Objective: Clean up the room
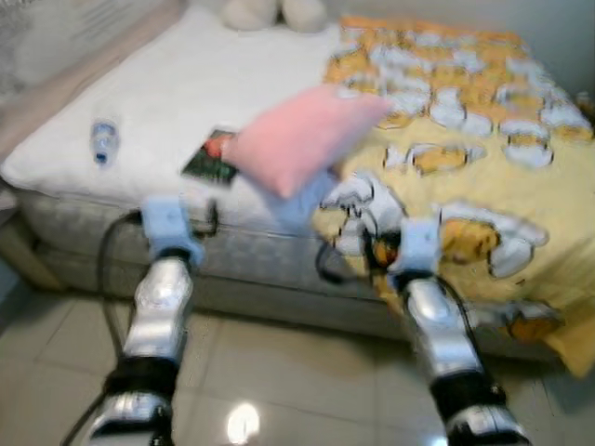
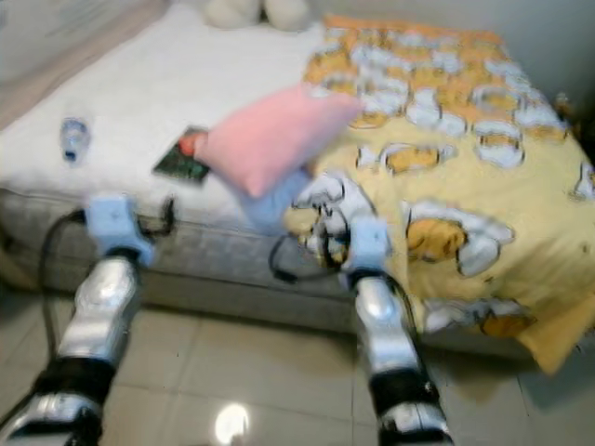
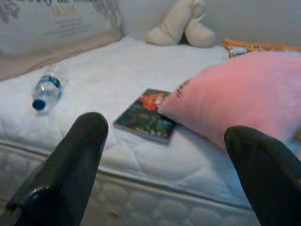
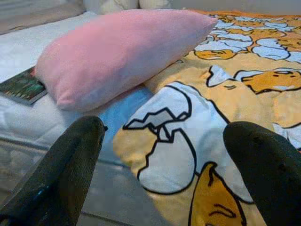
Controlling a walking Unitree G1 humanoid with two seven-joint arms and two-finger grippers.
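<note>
A pink pillow [image 1: 302, 137] lies across the middle of the bed, partly on a dark book [image 1: 211, 160] with a red and green cover. A small water bottle [image 1: 104, 140] with a blue cap lies on the white mattress [image 1: 186, 88] at the left. A yellow blanket [image 1: 483, 139] with white and orange cartoon shapes covers the bed's right half. My left gripper [image 3: 164, 174] is open, held before the bed's near edge and facing the book [image 3: 148, 116]. My right gripper [image 4: 164, 174] is open over the blanket's near corner [image 4: 188, 155], beside the pillow [image 4: 117, 52].
A cream plush toy [image 1: 270, 13] rests at the head of the bed. A beige headboard or wall panel [image 3: 51, 33] runs along the left side. Glossy tiled floor [image 1: 279, 372] lies between me and the bed. The blanket hangs over the near right edge.
</note>
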